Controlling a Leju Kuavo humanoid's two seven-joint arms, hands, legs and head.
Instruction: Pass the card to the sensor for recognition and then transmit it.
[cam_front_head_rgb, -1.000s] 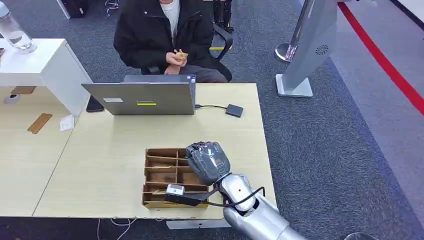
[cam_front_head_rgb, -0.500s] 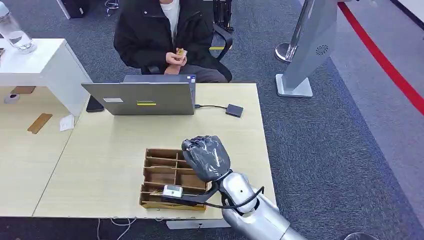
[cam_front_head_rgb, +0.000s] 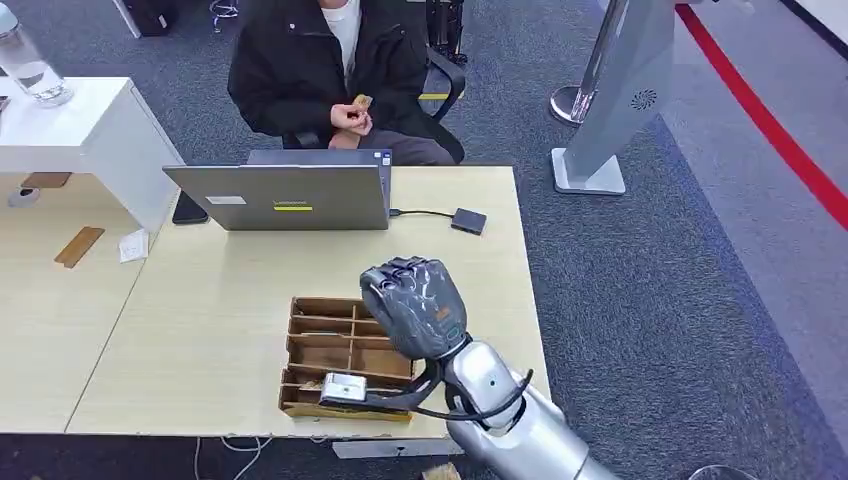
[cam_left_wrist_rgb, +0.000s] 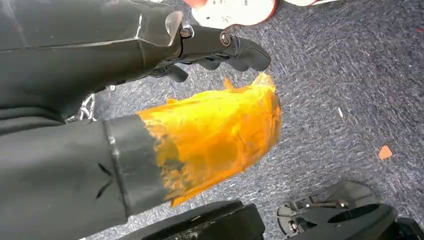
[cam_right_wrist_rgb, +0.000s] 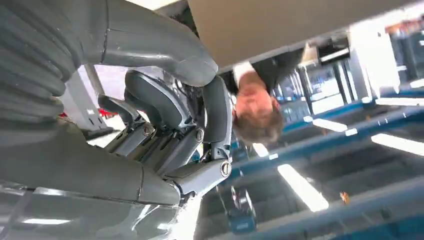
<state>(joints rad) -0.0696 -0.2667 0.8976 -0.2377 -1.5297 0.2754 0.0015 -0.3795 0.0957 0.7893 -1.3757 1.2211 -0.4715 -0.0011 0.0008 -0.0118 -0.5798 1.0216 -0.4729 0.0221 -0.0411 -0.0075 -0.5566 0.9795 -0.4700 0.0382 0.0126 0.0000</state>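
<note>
- The right hand (cam_front_head_rgb: 413, 306) is up in the air over the wooden tray (cam_front_head_rgb: 322, 352) on the tabletop (cam_front_head_rgb: 220, 300). Its fingers (cam_right_wrist_rgb: 165, 112) are curled in tight like a fist.
- I cannot see a card inside that fist, so I cannot tell if it holds one. Nothing sticks out from between the fingers.
- Brown cards (cam_front_head_rgb: 322, 322) lie flat in the slots of the wooden tray, below and just to the left of the fist. The fingers do not touch them.
- A small black sensor (cam_front_head_rgb: 468, 221) lies on the far side of the tabletop, well apart from the fist. A thin wire joins it to the grey laptop (cam_front_head_rgb: 280, 196).
- A person in a black coat (cam_front_head_rgb: 300, 70) sits behind the laptop and holds a little brown thing (cam_front_head_rgb: 361, 101) in both hands. It may be a card, but it is too small to tell.
- The left hand (cam_left_wrist_rgb: 215, 47) hangs down over the grey carpet (cam_left_wrist_rgb: 350, 75). Its dark fingers are bent in a little and hold nothing. Its thumb is wrapped in yellow tape (cam_left_wrist_rgb: 220, 130).
</note>
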